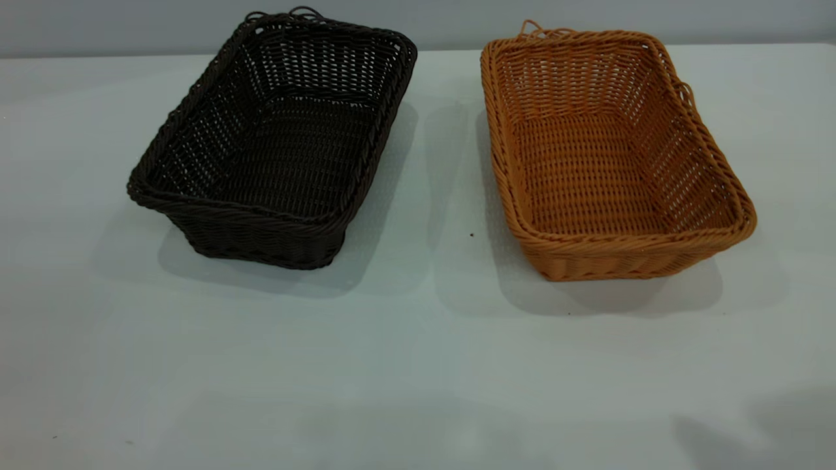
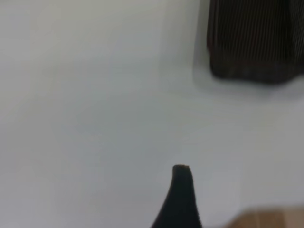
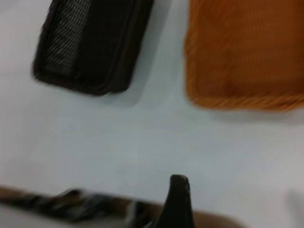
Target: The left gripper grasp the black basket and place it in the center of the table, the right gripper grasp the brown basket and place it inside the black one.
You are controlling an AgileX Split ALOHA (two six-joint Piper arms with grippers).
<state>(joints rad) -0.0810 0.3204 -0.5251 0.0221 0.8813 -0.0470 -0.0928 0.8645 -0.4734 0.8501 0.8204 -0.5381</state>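
Note:
The black basket (image 1: 274, 143) stands upright on the table (image 1: 418, 365) at the left. The brown basket (image 1: 607, 156) stands upright to its right, with a gap of bare table between them. Both are empty. Neither gripper shows in the exterior view. My left gripper (image 2: 235, 175) hovers over bare table well short of the black basket (image 2: 254, 40); only one dark finger (image 2: 180, 199) shows, with nothing beside it. My right gripper (image 3: 235, 185) hovers near the table's edge, short of the brown basket (image 3: 244, 52) and the black basket (image 3: 92, 45); one finger (image 3: 178, 204) shows. Nothing is held.
A wood-coloured strip (image 2: 270, 218) lies past the table's edge in the left wrist view. Dark cables (image 3: 71, 204) lie along that edge in the right wrist view. A pale wall (image 1: 130, 26) runs behind the table. Bare tabletop stretches in front of both baskets.

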